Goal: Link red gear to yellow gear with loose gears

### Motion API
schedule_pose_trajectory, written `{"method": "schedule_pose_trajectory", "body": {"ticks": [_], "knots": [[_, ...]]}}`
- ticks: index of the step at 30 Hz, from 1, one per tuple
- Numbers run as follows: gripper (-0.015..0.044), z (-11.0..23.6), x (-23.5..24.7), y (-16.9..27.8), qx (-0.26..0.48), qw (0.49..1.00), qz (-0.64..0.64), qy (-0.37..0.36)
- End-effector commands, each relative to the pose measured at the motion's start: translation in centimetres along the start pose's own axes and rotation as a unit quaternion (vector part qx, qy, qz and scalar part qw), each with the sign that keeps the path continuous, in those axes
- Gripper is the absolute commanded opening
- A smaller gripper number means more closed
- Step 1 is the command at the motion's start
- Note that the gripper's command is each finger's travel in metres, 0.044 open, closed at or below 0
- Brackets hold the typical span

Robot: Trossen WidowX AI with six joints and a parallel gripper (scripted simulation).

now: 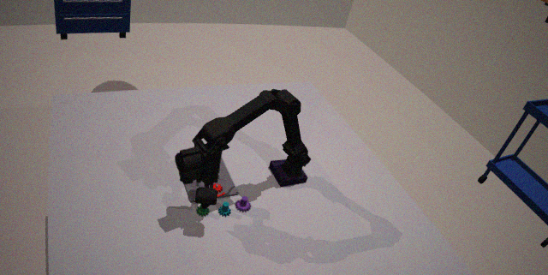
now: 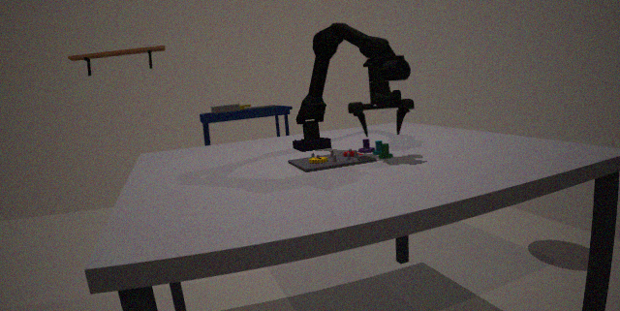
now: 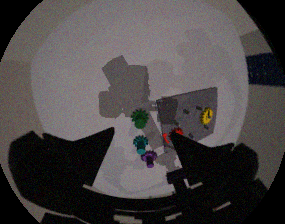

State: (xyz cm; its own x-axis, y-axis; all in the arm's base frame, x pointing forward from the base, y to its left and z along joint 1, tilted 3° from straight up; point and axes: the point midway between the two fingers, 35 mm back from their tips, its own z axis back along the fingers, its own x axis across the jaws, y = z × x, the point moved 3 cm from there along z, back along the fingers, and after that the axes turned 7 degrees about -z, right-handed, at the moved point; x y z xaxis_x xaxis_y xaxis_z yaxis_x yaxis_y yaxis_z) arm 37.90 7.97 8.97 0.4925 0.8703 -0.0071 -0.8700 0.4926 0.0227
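Observation:
The grey board (image 1: 228, 174) (image 2: 306, 171) (image 3: 211, 97) carries a red gear (image 1: 217, 188) (image 2: 350, 153) (image 3: 178, 132) and a yellow gear (image 2: 318, 160) (image 3: 207, 113). Short bare pegs show between them in the wrist view. The arm hides the yellow gear in the top view. Beside the board stand a green gear (image 1: 203, 211) (image 2: 385, 152) (image 3: 140, 119), a teal gear (image 1: 224, 210) (image 2: 379, 147) (image 3: 140, 143) and a purple gear (image 1: 243, 205) (image 2: 366, 147) (image 3: 149, 158). My gripper (image 2: 383, 135) (image 3: 143, 132) is wide open and empty, above the loose gears and pointing down.
A red arrow (image 3: 166, 138) is beside the red gear. The arm's base (image 1: 288, 173) (image 2: 312, 144) stands on the table behind the board. The arm's shadows fall across the table (image 1: 107, 138). A blue cart (image 1: 520, 174) stands off the table.

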Motion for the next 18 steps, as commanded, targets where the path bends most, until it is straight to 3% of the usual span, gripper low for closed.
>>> {"method": "schedule_pose_trajectory", "body": {"ticks": [1,18], "knots": [[0.044,0.3,0.4,-0.1,0.003,1.0,-0.007,0.001],[0.044,-2.4,0.5,-0.1,0.003,1.0,-0.007,0.001]]}}
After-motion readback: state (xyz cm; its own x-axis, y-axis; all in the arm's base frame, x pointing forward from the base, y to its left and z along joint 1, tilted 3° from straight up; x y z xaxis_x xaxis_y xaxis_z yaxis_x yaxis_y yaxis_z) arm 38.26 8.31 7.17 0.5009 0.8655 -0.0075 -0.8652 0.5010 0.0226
